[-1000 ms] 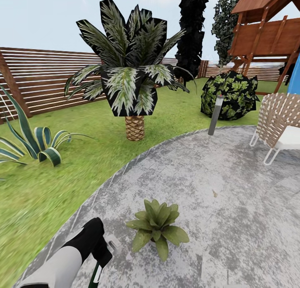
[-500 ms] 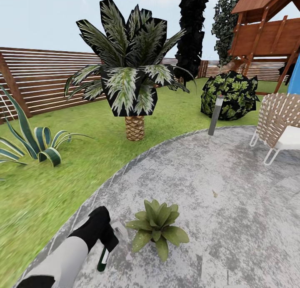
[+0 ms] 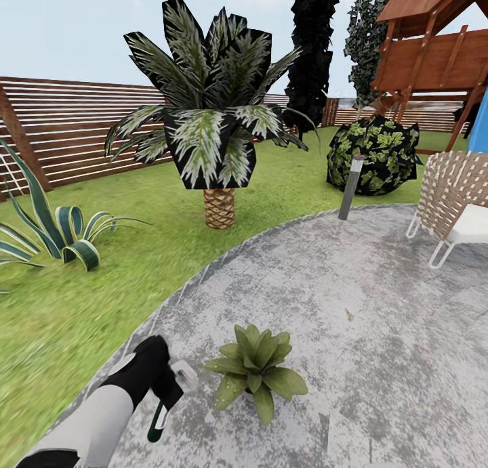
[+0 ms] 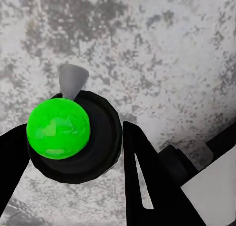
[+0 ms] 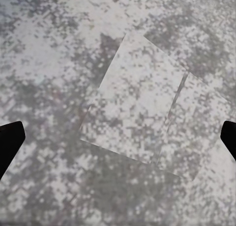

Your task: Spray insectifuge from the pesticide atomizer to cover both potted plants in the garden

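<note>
Where the head view looks down, the left gripper (image 3: 165,385) grips the pesticide atomizer (image 3: 159,419) just beside the potted plant (image 3: 256,370) on the paved circle (image 3: 352,332). Left wrist view: jaws clamped on the atomizer's sides. Right wrist view: right gripper (image 5: 118,142) jaws spread wide over paving, holding nothing.

The left arm (image 3: 88,420) is smooth and round like a tube, light grey-white along most of it; near the end it turns black, with a chunky black wrist; the left gripper (image 4: 98,152) has flat black fingers (image 4: 147,186), pointed like wedges; the right gripper's (image 5: 118,140) tips are black too.
</note>
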Robot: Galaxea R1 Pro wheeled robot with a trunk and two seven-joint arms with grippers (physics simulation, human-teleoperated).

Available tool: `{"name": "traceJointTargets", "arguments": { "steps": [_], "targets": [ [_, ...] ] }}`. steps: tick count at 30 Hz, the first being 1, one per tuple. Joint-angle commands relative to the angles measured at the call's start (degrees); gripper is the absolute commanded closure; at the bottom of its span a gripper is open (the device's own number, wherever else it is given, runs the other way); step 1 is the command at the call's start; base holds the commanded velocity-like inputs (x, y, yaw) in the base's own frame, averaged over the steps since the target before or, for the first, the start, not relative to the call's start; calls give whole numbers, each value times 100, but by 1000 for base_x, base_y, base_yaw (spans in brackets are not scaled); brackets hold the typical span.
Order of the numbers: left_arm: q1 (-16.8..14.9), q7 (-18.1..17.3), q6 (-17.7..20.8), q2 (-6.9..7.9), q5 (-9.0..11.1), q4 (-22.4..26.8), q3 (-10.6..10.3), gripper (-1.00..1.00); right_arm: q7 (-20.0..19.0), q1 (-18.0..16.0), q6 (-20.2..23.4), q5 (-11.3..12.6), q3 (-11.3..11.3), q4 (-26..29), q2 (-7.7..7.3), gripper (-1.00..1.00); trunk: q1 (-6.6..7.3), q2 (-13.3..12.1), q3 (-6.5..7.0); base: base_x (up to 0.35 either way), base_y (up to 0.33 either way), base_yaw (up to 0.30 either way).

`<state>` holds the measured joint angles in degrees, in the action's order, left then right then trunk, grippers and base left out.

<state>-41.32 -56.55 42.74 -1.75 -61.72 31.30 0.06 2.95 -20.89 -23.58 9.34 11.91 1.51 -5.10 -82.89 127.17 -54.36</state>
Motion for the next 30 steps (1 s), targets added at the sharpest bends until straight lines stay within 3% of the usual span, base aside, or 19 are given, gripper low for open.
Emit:
{"name": "traceJointTargets", "arguments": {
  "steps": [1, 9, 13, 14, 15, 20, 24, 30],
  "targets": [
    [-10, -40, 48, -11, -33, 12, 1, 100, 12, -2, -15, 50, 53, -2, 0, -100, 1, 2, -5, 0, 0, 0],
    [-196, -39, 85, 22, -13, 18, 21, 100, 17, -2, -15, 52, 53, -2, 0, -100, 1, 2, -5, 0, 0, 0],
    [-145, -39, 51, 315, 16, -44, 33, 100, 29, -2, -26, 41, 60, 31, -24, -100, 1, 2, -5, 0, 0, 0],
    [-120, -51, 23, 507, 43, -74, 41, 100, 16, -2, -25, 52, 34, 269, -141, -100, 1, 2, -5, 0, 0, 0],
    [-117, -55, 22, 539, 49, -76, 46, 100, 13, -2, -24, 55, 24, 421, -183, -100, 1, 2, -5, 0, 0, 0],
    [-191, -82, 53, 444, 60, -3, 31, 100, 14, -2, -40, 48, 55, 642, -222, -100, 1, 2, -5, 0, 0, 0],
    [-269, -463, 76, 177, -16, 14, -3, 100, 37, -2, -49, 53, 41, 624, -310, -100, 1, 2, -5, 0, 0, 0],
    [-251, -530, 79, 228, -33, -44, -31, 100, 44, -1, -35, 59, 39, 615, -367, -100, 1, 2, -5, 0, 0, 0]
  ]
}}
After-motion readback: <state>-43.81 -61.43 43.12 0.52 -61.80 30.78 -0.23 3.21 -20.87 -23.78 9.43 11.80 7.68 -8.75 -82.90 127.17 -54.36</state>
